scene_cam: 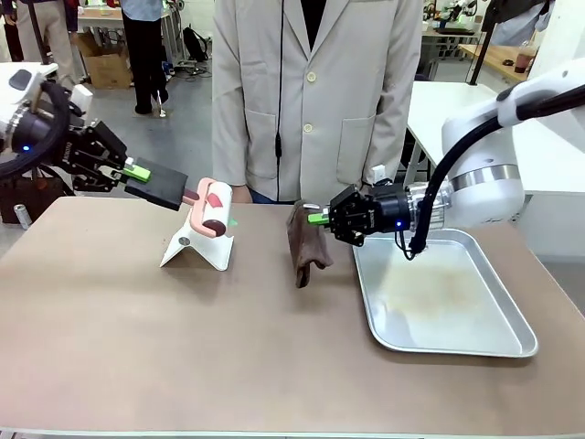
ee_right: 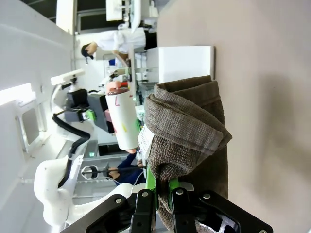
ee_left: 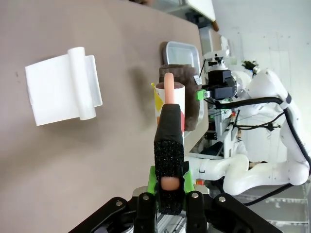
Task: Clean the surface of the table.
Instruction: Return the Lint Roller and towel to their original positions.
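The brownish table [scene_cam: 183,357] carries a folded white stand [scene_cam: 196,247]. My left gripper [scene_cam: 137,171] is shut on the black handle [ee_left: 169,155] of a lint roller [scene_cam: 212,208], a white roll with coloured patches on a pink stem, held just above the stand. In the left wrist view the roller [ee_left: 170,99] points away to the right of the stand [ee_left: 60,87]. My right gripper [scene_cam: 315,218] is shut on a brown cloth [scene_cam: 306,242] that hangs down with its lower end above the table top. The cloth [ee_right: 189,131] bunches above my right gripper [ee_right: 162,187] in the right wrist view.
A shallow silver tray [scene_cam: 448,293] lies on the right side of the table, under my right arm. A person in a pale coat [scene_cam: 311,91] stands at the far edge, behind the roller and the cloth. The near half of the table is bare.
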You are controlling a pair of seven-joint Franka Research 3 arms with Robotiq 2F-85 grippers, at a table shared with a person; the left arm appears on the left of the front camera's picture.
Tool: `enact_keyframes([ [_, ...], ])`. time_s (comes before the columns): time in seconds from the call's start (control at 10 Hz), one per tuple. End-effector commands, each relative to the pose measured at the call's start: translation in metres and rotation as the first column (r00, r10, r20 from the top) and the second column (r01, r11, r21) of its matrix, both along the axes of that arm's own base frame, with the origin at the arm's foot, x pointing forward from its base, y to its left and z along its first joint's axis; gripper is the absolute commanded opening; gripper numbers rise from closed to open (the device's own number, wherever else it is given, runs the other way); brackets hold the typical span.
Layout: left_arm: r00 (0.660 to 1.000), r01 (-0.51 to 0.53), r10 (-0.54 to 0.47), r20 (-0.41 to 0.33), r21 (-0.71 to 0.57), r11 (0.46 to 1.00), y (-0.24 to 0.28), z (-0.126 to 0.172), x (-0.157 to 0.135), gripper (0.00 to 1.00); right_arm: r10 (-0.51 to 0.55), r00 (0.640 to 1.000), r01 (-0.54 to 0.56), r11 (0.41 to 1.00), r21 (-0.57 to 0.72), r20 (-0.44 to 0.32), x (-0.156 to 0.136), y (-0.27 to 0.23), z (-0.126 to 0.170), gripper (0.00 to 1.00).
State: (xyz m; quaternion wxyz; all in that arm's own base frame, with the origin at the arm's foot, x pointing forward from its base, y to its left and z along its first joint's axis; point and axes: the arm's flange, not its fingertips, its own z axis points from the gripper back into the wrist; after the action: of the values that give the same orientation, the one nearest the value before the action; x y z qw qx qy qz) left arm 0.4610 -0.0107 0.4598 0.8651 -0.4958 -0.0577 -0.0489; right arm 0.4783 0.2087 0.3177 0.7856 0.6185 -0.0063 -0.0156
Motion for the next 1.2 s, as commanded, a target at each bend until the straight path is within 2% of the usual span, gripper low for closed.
enact_keyframes([
  [0.0,0.999,0.001,0.002,-0.041,0.085,0.996,-0.013,0.005,0.016,0.22,-0.033,0.998,0.031,0.999,-0.038,-0.052,0.007,0.015,-0.009,0.11],
  [0.4,0.997,0.003,0.015,-0.076,0.233,0.973,-0.045,-0.005,0.041,0.22,-0.039,0.998,0.030,0.989,-0.144,-0.059,0.009,0.037,-0.013,0.11],
  [0.8,0.993,0.003,0.039,-0.113,0.350,0.937,-0.055,-0.011,0.071,0.22,-0.043,0.992,0.018,0.978,-0.207,-0.116,0.015,0.042,-0.017,0.11],
  [1.1,0.992,-0.004,0.052,-0.112,0.390,0.921,-0.056,-0.014,0.082,0.22,-0.088,0.989,0.036,0.920,-0.389,-0.115,0.026,0.047,-0.016,0.11],
])
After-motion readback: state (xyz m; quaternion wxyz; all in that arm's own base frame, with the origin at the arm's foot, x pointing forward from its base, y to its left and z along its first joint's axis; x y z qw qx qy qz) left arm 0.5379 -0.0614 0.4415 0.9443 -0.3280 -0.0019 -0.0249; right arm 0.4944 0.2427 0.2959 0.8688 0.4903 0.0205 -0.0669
